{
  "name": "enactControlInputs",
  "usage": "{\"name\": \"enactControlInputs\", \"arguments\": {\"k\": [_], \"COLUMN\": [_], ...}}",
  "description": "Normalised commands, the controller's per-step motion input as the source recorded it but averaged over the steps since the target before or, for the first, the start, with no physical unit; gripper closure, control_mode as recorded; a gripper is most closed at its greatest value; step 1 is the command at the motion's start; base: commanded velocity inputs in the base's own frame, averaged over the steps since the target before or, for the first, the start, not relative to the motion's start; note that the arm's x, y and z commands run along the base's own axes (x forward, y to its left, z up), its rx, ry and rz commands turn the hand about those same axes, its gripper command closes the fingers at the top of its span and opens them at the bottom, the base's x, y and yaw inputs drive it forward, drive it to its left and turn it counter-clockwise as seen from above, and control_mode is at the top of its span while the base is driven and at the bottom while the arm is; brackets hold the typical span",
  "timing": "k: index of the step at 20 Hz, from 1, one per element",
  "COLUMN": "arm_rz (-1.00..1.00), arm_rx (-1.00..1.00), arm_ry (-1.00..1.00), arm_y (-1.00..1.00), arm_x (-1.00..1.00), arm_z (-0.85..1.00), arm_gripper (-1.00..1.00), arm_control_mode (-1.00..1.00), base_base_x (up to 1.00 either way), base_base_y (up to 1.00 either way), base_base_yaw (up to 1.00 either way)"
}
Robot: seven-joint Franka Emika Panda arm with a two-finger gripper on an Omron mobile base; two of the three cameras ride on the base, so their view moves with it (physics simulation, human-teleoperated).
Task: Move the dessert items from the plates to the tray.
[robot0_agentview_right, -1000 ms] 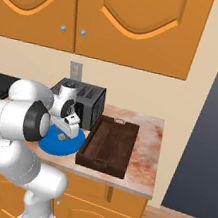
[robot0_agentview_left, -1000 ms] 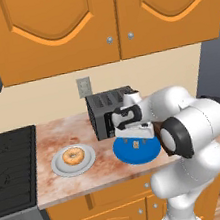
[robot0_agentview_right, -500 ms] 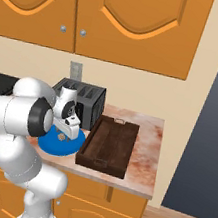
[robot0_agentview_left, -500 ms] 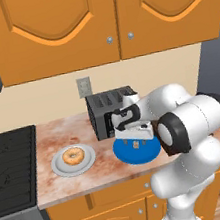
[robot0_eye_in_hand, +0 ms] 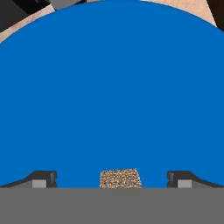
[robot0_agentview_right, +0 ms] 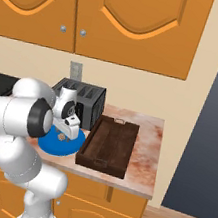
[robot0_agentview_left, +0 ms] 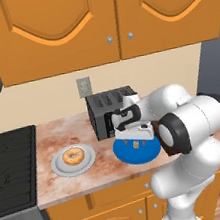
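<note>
Hovering hand (robot0_eye_in_hand: 112,179) spread over blue plate (robot0_agentview_left: 139,151), marbled counter (robot0_agentview_left: 60,133).

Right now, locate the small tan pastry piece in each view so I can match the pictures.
Left base view: the pastry piece sits on the blue plate, right of centre, just under the end effector.
Right base view: pastry piece on the blue plate, lower left, beside the arm.
Hand view: pastry piece at bottom centre, between the fingertips.
Shared landmark: the blue plate.
</note>
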Motion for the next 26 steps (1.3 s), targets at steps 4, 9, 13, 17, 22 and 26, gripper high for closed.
{"name": "enactControlInputs", "arguments": {"k": [4, 9, 13, 17, 22, 26], "arm_rz": [0.00, 0.00, 0.00, 0.00, 0.00, 0.00], "arm_rx": [0.00, 0.00, 0.00, 0.00, 0.00, 0.00], "arm_ry": [0.00, 0.00, 0.00, 0.00, 0.00, 0.00], "arm_y": [0.00, 0.00, 0.00, 0.00, 0.00, 0.00], "arm_x": [-0.09, -0.06, -0.01, -0.01, -0.07, -0.06], "arm_z": [0.00, 0.00, 0.00, 0.00, -0.04, -0.08], "arm_gripper": [-1.00, -1.00, -1.00, -1.00, -1.00, -1.00], "arm_control_mode": [-1.00, -1.00, -1.00, -1.00, -1.00, -1.00], "base_base_x": [0.00, 0.00, 0.00, 0.00, 0.00, 0.00], "base_base_y": [0.00, 0.00, 0.00, 0.00, 0.00, 0.00], "base_base_yaw": [0.00, 0.00, 0.00, 0.00, 0.00, 0.00]}}
